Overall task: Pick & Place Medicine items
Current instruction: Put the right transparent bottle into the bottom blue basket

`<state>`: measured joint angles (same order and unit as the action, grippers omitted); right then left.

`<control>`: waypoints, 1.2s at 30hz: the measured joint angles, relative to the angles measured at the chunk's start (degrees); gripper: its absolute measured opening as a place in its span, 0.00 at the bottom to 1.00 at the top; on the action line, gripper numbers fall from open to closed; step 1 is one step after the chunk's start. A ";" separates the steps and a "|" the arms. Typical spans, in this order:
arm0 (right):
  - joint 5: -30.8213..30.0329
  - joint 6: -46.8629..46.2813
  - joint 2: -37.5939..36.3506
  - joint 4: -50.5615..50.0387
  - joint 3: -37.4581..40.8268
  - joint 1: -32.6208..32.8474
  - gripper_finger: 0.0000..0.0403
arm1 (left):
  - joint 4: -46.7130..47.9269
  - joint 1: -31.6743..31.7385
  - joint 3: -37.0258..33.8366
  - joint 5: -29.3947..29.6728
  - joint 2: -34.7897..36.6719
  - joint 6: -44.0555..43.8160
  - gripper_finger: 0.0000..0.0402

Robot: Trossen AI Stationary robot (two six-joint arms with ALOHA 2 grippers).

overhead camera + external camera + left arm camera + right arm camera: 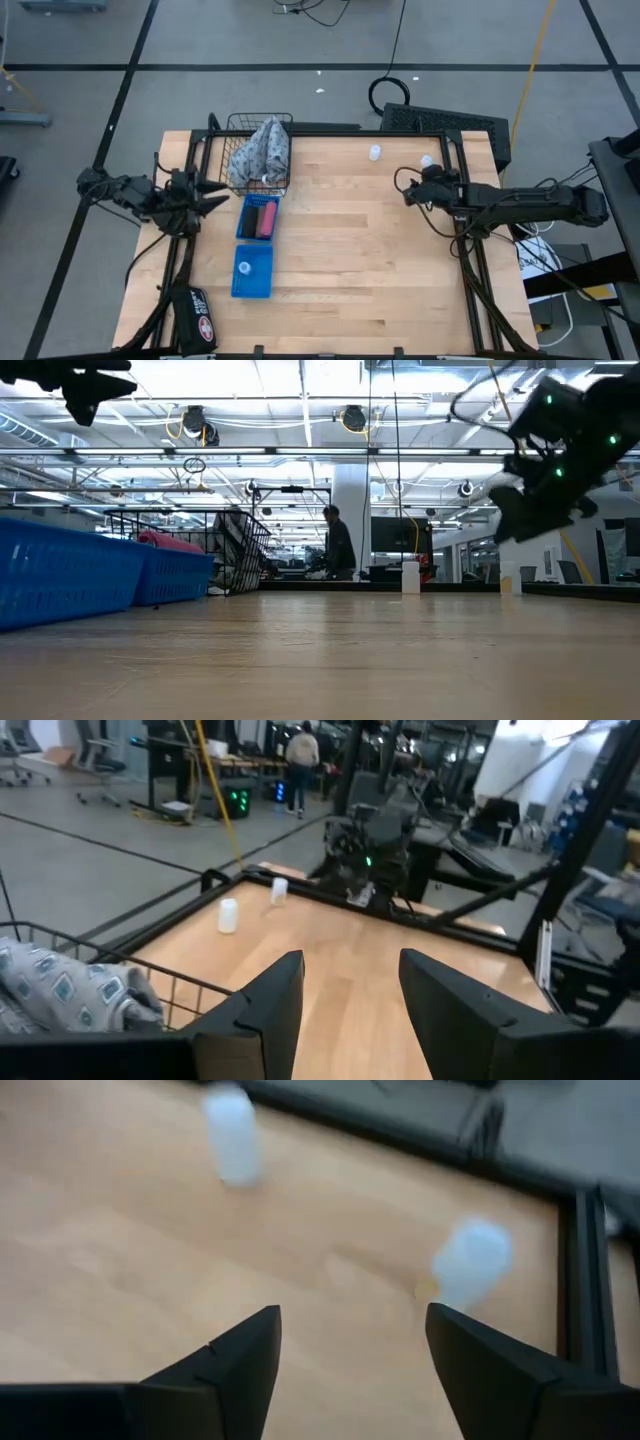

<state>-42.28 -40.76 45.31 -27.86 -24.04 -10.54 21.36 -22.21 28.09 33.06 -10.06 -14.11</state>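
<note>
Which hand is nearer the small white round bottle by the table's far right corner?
Right. The right hand hovers just beside the small white round bottle; the left hand is across the table, beside the wire basket.

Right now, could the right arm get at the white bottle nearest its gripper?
Probably yes. The right gripper hangs open above the table, with the nearest white bottle just ahead on bare wood. Nothing lies between them; only the black table frame runs close beside it.
</note>
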 joint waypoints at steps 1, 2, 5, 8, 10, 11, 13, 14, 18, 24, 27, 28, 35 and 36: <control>0.45 -0.89 0.06 0.14 1.24 -0.43 0.59 | 0.01 0.37 -0.33 0.00 0.95 0.00 0.44; 0.52 -1.57 0.06 0.26 2.50 -0.81 0.58 | -0.05 0.73 -0.44 0.00 1.60 0.11 0.44; 0.55 -1.67 0.15 4.28 6.61 -1.66 0.57 | -0.08 1.51 -0.47 -0.02 2.38 1.91 0.44; 1.68 0.03 0.59 12.10 10.54 -2.33 0.57 | -0.10 2.19 -0.50 -0.02 2.35 4.17 0.44; 1.99 1.01 1.07 16.42 12.50 -3.50 0.58 | -0.12 2.63 -0.50 0.00 2.24 5.10 0.44; 1.89 0.97 1.45 17.36 13.09 -4.23 0.58 | -0.03 2.79 -0.52 0.00 2.23 5.31 0.44; 1.43 1.30 2.47 17.79 13.56 -6.08 0.59 | 0.03 3.15 -0.52 0.00 2.22 5.44 0.44; 1.16 1.74 3.00 17.80 13.62 -7.09 0.59 | 0.18 3.34 -0.52 0.00 2.22 5.44 0.44; 0.20 5.49 5.52 20.75 13.67 -10.99 0.59 | 1.22 4.01 -0.52 0.02 2.20 5.44 0.44; 2.01 13.40 10.31 30.99 13.67 -15.96 0.59 | 2.19 5.42 -0.52 0.02 2.20 5.20 0.44; 2.60 14.77 13.20 33.73 13.67 -18.68 0.59 | 2.19 5.87 -0.52 0.02 2.20 4.96 0.44; 3.24 14.88 14.10 34.53 13.67 -19.64 0.59 | 2.26 5.95 -0.52 0.02 2.20 4.96 0.44; 6.69 16.38 19.95 42.75 13.67 -24.85 0.59 | 2.50 6.14 -0.52 0.02 2.20 4.74 0.44; 7.34 16.60 20.69 43.74 13.67 -25.33 0.59 | 2.52 6.14 -0.52 0.02 2.20 4.60 0.44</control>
<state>-34.93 -24.16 65.99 15.88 -10.37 -35.87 23.87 -16.08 27.57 33.08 -7.86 -9.51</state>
